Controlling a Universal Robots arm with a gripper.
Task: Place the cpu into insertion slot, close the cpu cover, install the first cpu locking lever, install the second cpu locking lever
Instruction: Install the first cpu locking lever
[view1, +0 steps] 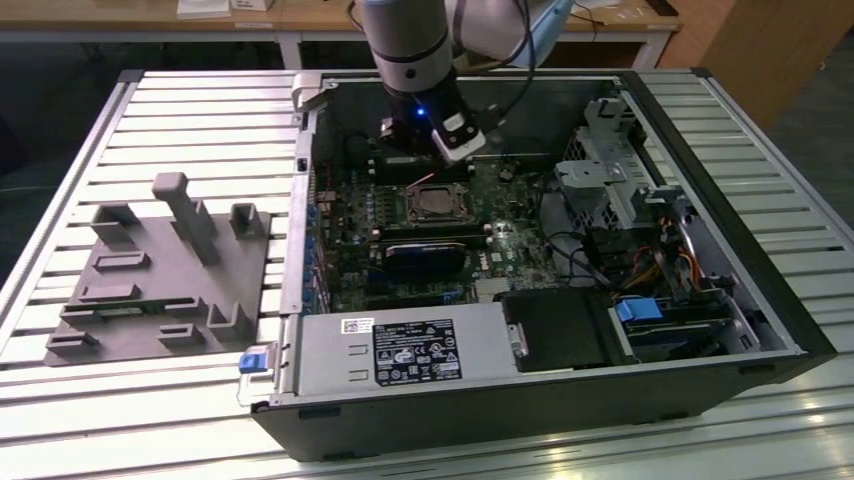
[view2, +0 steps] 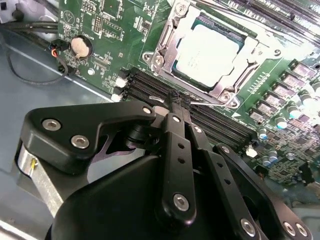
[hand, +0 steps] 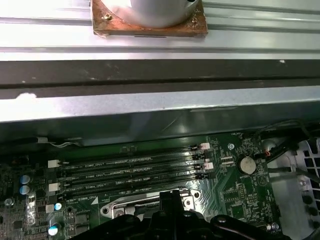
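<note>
The cpu (view2: 207, 50) (view1: 433, 207), a dull silvery square, lies in the insertion slot (view2: 235, 96) on the green board. The cpu cover (view2: 167, 47) lies flat around it, with the chip showing through its window. My gripper (view2: 177, 97) (view1: 434, 168) hangs just beside the socket, above the black memory slots, with its black fingers (view2: 172, 130) shut together. A thin metal locking lever (view2: 212, 104) runs along the near side of the socket, right at the fingertips. Whether the tips press on it is hidden. In the first wrist view the gripper (hand: 170, 197) sits over the socket's edge.
The open computer case (view1: 314, 95) has steel walls around the board. The memory slots (hand: 130, 172) lie between socket and case wall. A drive cage with cables (view1: 601, 180) stands at the exterior view's right, a power supply (view1: 400, 350) in front, and a grey fixture (view1: 160, 270) at the left.
</note>
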